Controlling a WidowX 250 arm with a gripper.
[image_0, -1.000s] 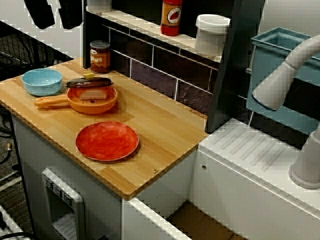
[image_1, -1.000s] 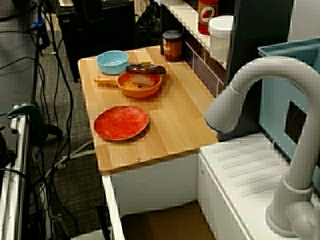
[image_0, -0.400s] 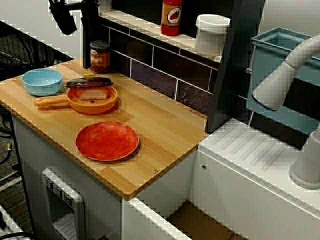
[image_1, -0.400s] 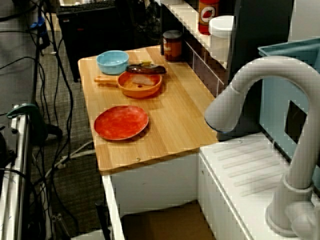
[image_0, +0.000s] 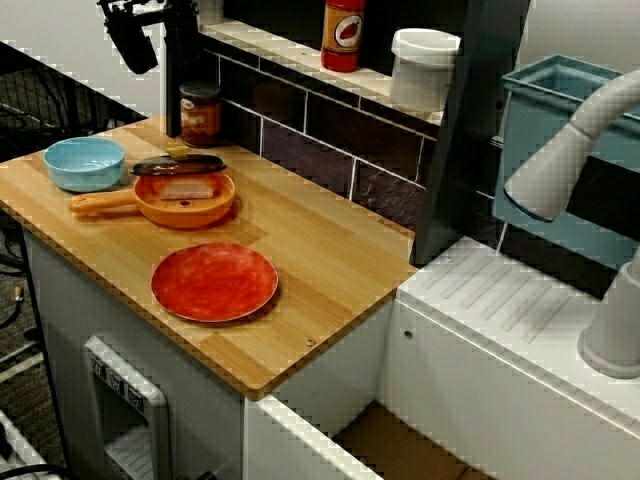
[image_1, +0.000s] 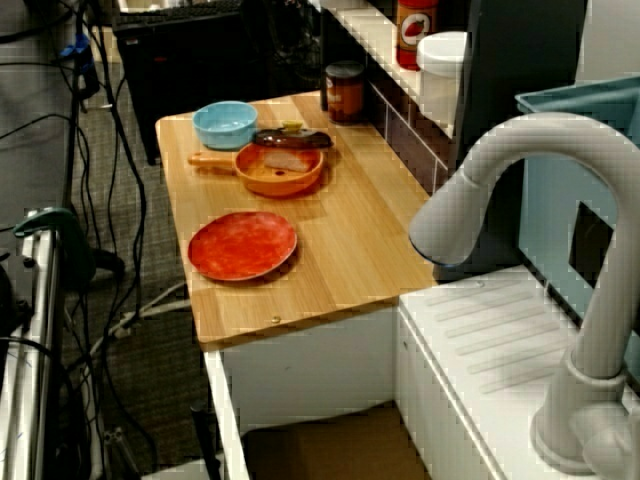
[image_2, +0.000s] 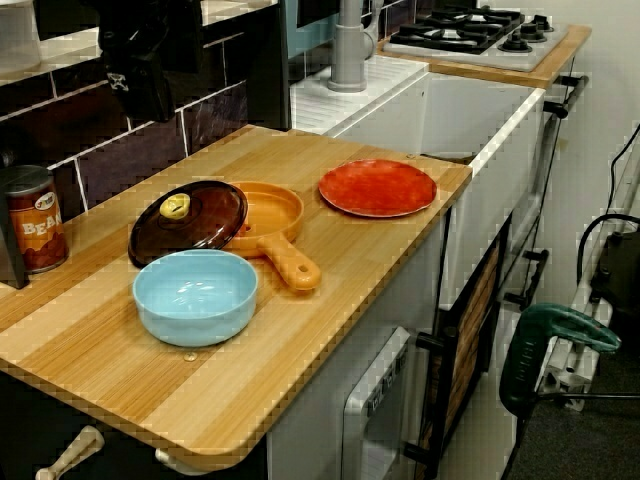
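A toy kitchen filled the scene: a wooden counter (image_0: 330, 250) against a dark tiled wall with a shelf, and a white sink unit beside it. In the view from the front, the gripper (image_0: 155, 35) hung high over the counter's back left corner. Its dark fingers stood apart and had hold of nothing, though one finger merged with the dark shelf post. The can (image_0: 200, 114) stood almost straight below it on the counter, against the wall and clear of the fingers. Forward of the can and lower lay the brown lid (image_0: 178, 165), resting across the back rim of the orange pan (image_0: 200, 212). A blue bowl (image_0: 84, 162) sat to the left, nearly beneath the gripper, and a red plate (image_0: 214, 281) lay farthest from it, near the front edge. In the view from the sink side, past the grey faucet (image_1: 500, 170), the gripper was lost against the dark background and I could not tell how its fingers stood. The can (image_1: 344, 90) stood at the far corner, with the pan, bowl and plate nearer. In the view from the counter's end, the gripper (image_2: 140, 60) showed as a dark mass above the tiles. The can (image_2: 32, 220) stood below and to its left, and the lid leaned tilted on the pan beneath it.
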